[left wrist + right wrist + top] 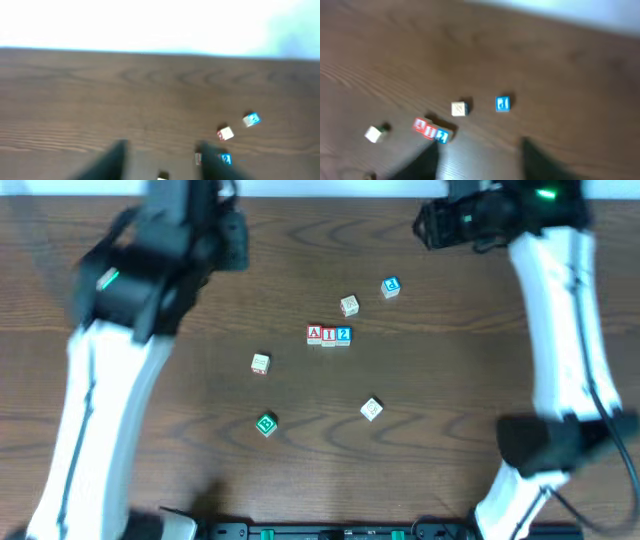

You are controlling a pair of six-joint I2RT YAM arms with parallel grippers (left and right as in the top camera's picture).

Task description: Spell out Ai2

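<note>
1. three lettered blocks stand in a row near the middle of the wooden table (470,370): the red a block (314,334), the red i block (328,335) and the blue 2 block (343,334). they touch side by side and read "ai2" from left to right in the overhead view.
2. the upper beige block (349,305) lies just above the row's right end, and a blue block (390,287) lies beyond it toward the upper right.
3. the left beige block (260,363) lies below and left of the row, well apart from it. the green block (266,424) and the lower beige block (371,409) lie nearer the arm bases.
4. the left gripper (162,162) is blurred, its dark fingers spread wide and gripping nothing.
5. the right gripper (480,162) is also blurred, its fingers set wide apart and empty, high above the table to the upper right of the row.
</note>
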